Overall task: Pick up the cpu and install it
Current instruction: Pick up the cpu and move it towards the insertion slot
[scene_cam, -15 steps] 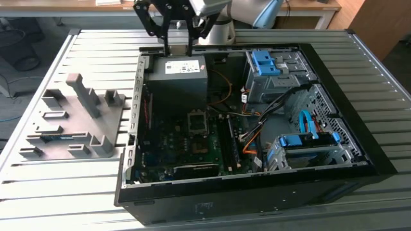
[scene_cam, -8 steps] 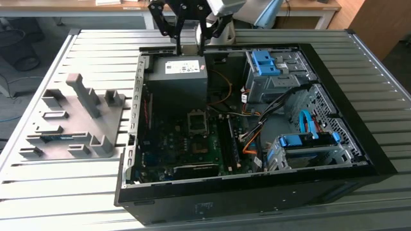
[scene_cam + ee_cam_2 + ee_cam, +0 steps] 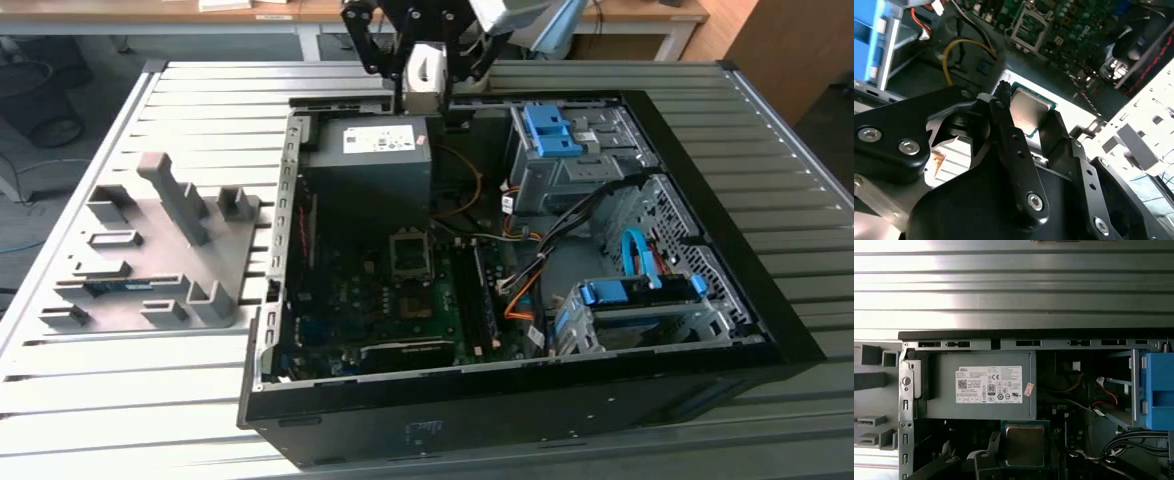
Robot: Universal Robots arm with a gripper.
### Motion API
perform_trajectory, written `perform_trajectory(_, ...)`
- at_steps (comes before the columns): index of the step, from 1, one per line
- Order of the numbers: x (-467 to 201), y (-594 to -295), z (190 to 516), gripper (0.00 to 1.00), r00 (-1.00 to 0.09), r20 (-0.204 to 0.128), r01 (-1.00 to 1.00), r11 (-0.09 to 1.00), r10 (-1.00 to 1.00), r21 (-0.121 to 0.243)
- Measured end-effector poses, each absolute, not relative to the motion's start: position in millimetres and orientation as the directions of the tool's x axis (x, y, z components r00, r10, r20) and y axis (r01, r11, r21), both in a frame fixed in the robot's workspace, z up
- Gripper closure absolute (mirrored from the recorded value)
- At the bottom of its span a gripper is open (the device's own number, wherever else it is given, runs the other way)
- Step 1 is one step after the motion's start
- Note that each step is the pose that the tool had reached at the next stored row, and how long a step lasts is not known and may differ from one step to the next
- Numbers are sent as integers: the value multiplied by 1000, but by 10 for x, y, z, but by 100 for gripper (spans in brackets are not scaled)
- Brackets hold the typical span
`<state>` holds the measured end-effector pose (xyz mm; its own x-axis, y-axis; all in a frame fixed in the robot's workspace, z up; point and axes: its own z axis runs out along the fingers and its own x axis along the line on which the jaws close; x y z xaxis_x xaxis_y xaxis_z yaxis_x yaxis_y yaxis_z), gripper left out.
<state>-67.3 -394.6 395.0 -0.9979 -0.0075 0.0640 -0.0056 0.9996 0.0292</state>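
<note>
A white label is sitting on the grey power-supply box in the first wrist view. It is carrying a dark wordmark at one corner, rows of small black print, a square scan code, a boxed number badge and a line of round certification signs. A small pink sticker is lying tilted, just touching the label's edge. In the exterior view the label is showing as a pale patch, its print too small to read.
</note>
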Motion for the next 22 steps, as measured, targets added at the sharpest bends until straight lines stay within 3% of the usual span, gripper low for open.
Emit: perform_trajectory(22,3,-3946,3949,53,-998,70,-5,1000,-7,29)
